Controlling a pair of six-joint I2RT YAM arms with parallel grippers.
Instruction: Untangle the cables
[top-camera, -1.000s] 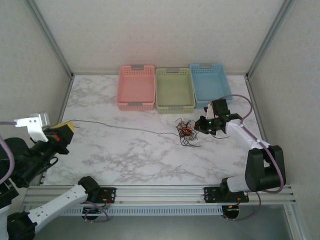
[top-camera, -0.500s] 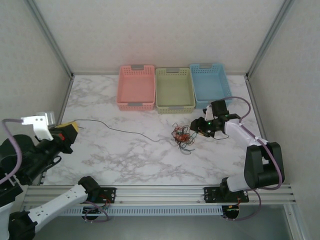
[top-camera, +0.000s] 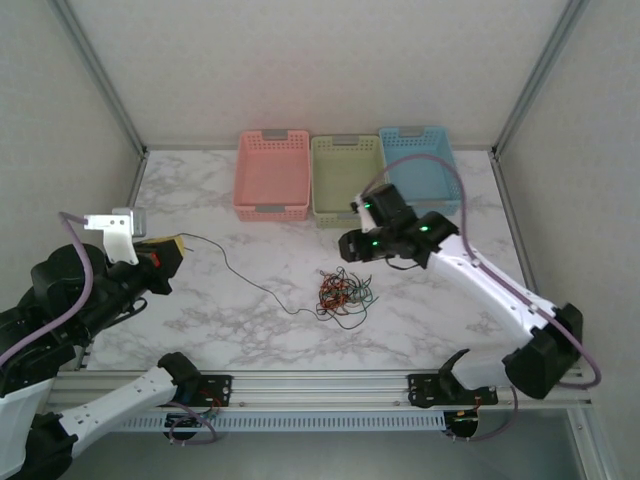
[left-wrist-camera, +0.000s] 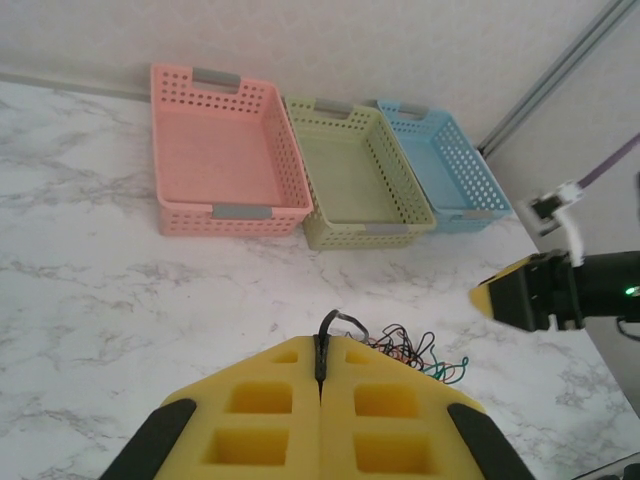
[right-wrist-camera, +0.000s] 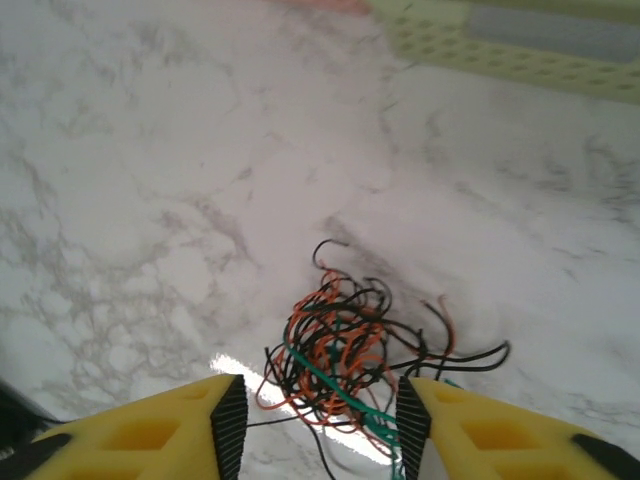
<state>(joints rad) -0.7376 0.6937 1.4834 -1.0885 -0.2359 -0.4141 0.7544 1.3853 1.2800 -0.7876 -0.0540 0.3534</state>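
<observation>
The cables (top-camera: 341, 292) lay knotted on the marble table (top-camera: 200, 195), just off its middle toward 5 o'clock. One black cable (left-wrist-camera: 322, 345) trailed out toward 9 o'clock, where my left gripper (top-camera: 166, 254) was clamped on its end. My right gripper (right-wrist-camera: 312, 420) hung over the knot from 12 o'clock, jaws apart, holding nothing. Farther toward 12 o'clock, side by side, stood the pink basket (top-camera: 271, 176), green basket (top-camera: 348, 181) and blue basket (top-camera: 420, 168).
</observation>
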